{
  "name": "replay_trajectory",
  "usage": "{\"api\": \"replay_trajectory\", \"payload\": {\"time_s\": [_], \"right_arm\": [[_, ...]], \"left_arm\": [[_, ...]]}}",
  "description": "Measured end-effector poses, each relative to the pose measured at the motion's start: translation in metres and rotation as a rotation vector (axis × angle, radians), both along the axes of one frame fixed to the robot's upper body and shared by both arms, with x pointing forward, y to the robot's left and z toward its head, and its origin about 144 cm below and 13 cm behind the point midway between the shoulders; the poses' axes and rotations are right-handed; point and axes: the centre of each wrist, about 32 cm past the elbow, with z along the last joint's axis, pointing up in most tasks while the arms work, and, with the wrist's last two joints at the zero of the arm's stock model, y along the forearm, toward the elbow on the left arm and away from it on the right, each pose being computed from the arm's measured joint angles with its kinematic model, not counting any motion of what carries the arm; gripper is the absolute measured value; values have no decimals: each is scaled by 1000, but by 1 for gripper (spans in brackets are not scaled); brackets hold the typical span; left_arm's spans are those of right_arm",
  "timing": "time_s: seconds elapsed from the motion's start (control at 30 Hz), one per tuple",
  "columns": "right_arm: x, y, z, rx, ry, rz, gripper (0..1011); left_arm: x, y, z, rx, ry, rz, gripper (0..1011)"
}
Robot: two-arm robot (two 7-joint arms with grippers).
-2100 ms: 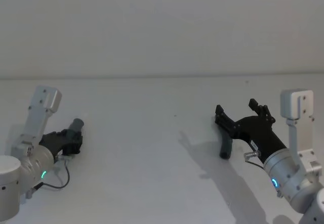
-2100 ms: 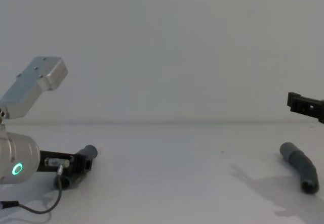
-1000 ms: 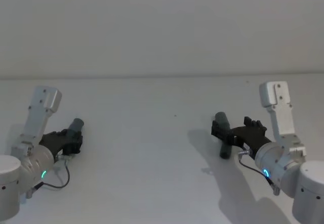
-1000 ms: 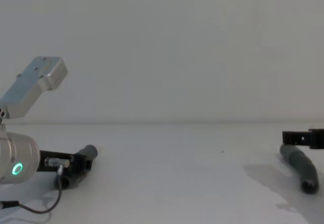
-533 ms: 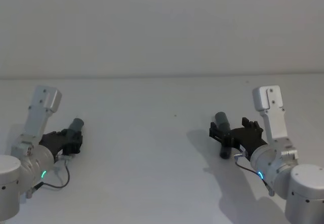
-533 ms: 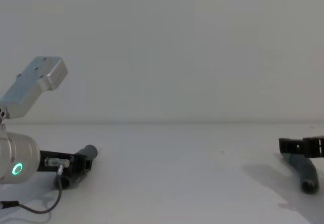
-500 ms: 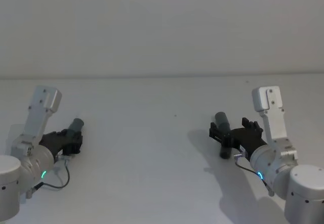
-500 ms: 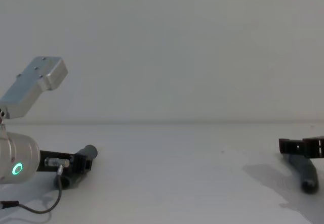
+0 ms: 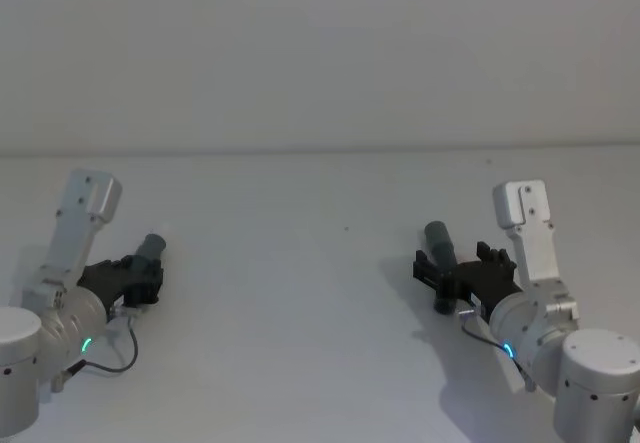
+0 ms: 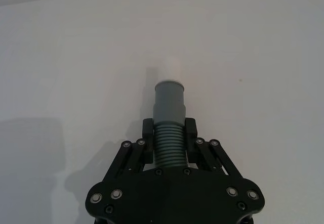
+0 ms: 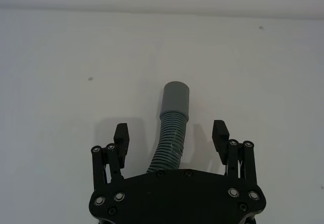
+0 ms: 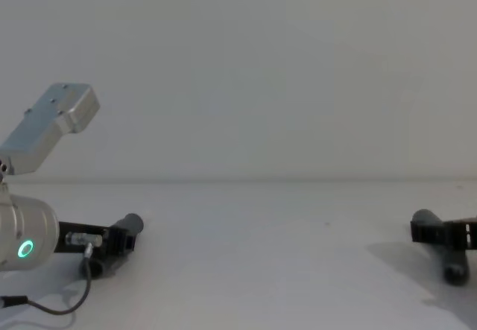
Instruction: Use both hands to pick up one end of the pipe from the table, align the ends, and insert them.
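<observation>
Low over the left side of the white table (image 9: 300,223), the left gripper (image 10: 169,132) is clamped on the ribs of the grey-tipped hose piece (image 10: 168,102). At the right side, the right gripper (image 11: 171,133) is held spread wide, with the grey-cuffed hose piece (image 11: 175,102) lying untouched between its jaws.

No text, label, brand, number or sign can be read in any view.
</observation>
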Motion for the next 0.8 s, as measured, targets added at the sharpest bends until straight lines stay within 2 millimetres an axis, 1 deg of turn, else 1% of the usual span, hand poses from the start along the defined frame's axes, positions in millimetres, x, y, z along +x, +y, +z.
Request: {"api": "replay_trajectory", "payload": {"time_s": [0.43, 0.8], "right_arm": [[9, -3, -2, 11, 31, -7, 1000], [14, -7, 6, 22, 75, -15, 1000]], "left_arm": [[0, 0, 0, 0, 0, 0, 321], [0, 0, 0, 0, 0, 0, 321]]}}
